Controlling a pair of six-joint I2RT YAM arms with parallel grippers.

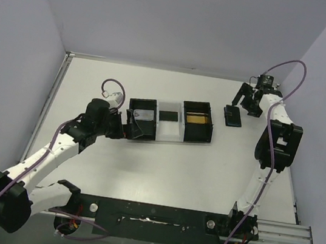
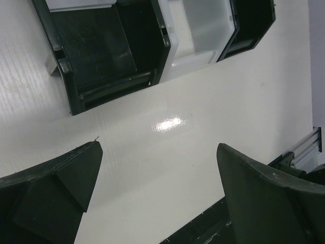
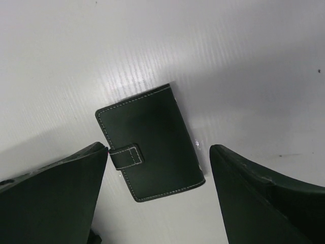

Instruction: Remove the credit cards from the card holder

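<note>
Pale lilac walls close in a white worktop on three sides, with a metal rail along its near edge. At mid-worktop stands a row of boxes: a black box holding a pale card, a white box, and another black box holding a gold-tan card. The card holder lies closed, tab fastened, near the far right corner. The right tool hangs above it, fingers spread to either side, touching nothing. The left tool hangs spread by the first black box.

On the white table lie a row of three open boxes and the closed card holder
</note>
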